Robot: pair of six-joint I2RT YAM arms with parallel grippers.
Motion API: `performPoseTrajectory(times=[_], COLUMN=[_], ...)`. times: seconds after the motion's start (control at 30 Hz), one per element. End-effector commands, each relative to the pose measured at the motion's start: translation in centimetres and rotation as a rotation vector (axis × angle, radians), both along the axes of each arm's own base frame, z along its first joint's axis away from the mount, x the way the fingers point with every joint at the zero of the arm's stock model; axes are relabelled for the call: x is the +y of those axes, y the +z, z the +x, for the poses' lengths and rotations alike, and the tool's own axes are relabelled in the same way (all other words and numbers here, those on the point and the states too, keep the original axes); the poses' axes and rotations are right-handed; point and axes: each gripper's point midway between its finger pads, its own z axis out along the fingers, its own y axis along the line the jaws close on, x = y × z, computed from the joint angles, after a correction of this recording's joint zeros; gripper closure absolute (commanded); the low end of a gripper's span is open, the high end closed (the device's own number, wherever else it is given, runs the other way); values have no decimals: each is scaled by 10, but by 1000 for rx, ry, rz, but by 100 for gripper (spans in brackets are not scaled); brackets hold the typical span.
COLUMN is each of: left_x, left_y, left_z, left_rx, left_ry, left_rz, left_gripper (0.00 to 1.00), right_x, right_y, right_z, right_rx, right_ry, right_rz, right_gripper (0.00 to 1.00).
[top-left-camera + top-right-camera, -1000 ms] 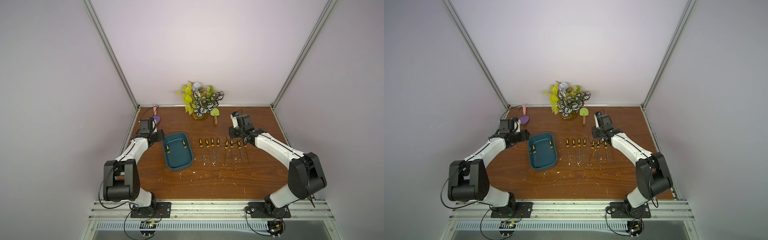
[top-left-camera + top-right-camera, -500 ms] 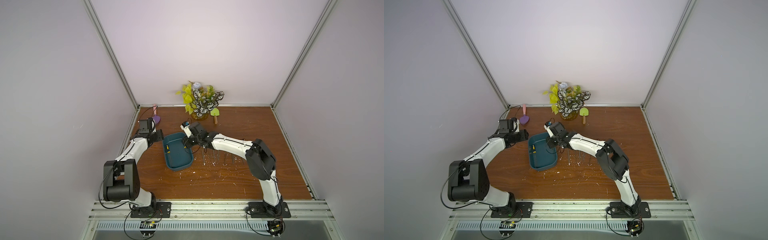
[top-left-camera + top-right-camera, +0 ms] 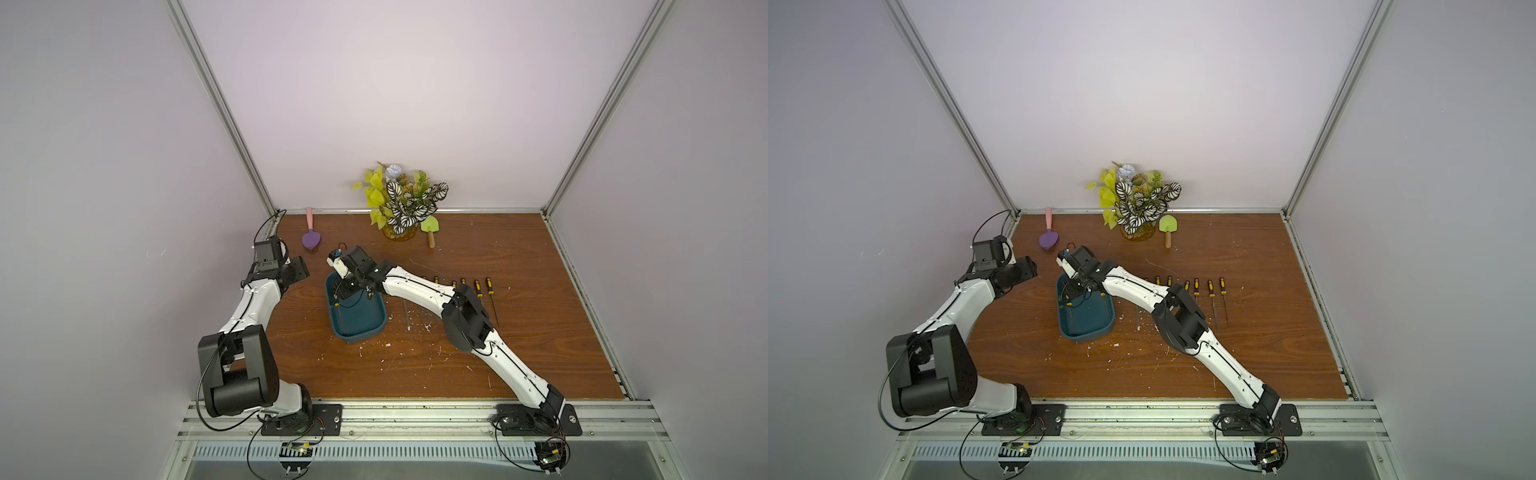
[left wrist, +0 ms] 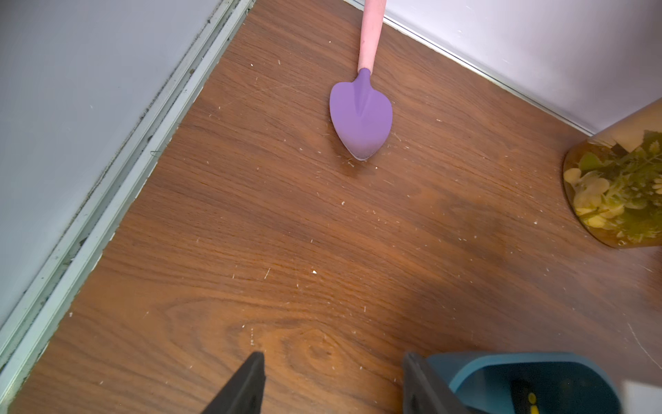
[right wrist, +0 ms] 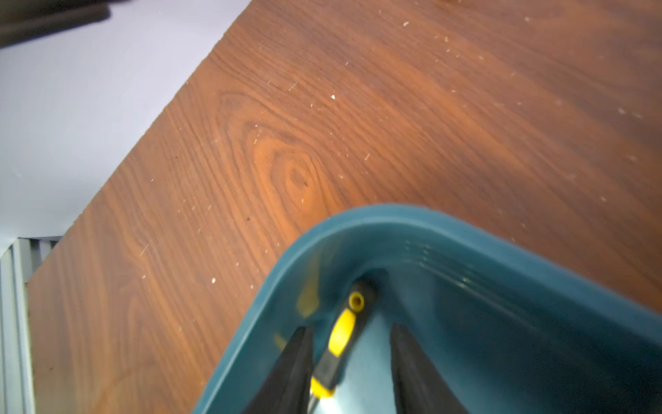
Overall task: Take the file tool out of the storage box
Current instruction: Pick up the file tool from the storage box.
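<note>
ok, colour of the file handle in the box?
File tool handle: black with yellow patches; best in right wrist view.

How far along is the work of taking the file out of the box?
Not done yet; files lie in a row on the table. In hand: the right gripper, fingers open, straddles a file inside the box. Left: close, lift it out; another file waits there.
</note>
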Motion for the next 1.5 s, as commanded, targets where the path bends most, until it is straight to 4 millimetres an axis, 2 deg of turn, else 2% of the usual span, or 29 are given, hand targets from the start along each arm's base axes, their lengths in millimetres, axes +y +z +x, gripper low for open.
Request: performPoseTrajectory(times=[0.0, 0.3, 0.43, 0.67, 0.77, 1.03, 1.1, 1.27, 1.33, 1.4, 1.47], left_x=[-2, -1, -1, 0, 2, -1, -4, -6, -7, -8, -8], left_y=[2, 4, -1, -5, -7, -10, -10, -5, -3, -3, -4], left_z=[-2, -3, -3, -4, -6, -5, -4, -1, 0, 1, 2], left_rx=[-13, -18, 2, 13, 21, 21, 14, -2, -11, -14, -13], left_ry=[-4, -10, -16, -14, -10, -16, -29, -37, -42, -43, -46], left_rz=[-13, 2, 4, 9, 20, 5, -13, -20, -26, -29, -33], left_gripper=[36, 35, 35, 35, 35, 35, 35, 35, 35, 35, 35], right_x=[0, -2, 0, -7, -16, -59, -61, -44, -37, -27, -15], right_y=[13, -9, -19, -32, -37, -49, -46, -30, -17, 15, 67], right_z=[-10, -13, -19, -19, -14, 8, 12, 10, 11, 14, 20], right_rx=[30, -4, -13, -10, -29, -35, -43, -23, -28, -55, -104], right_ry=[36, 31, 44, 26, -7, -100, -104, -81, -76, -88, -96], right_rz=[-22, -89, -128, -171, -221, -369, -365, -268, -223, -143, -13], right_gripper=[59, 59, 59, 59, 60, 68, 71, 100, 100, 100, 100])
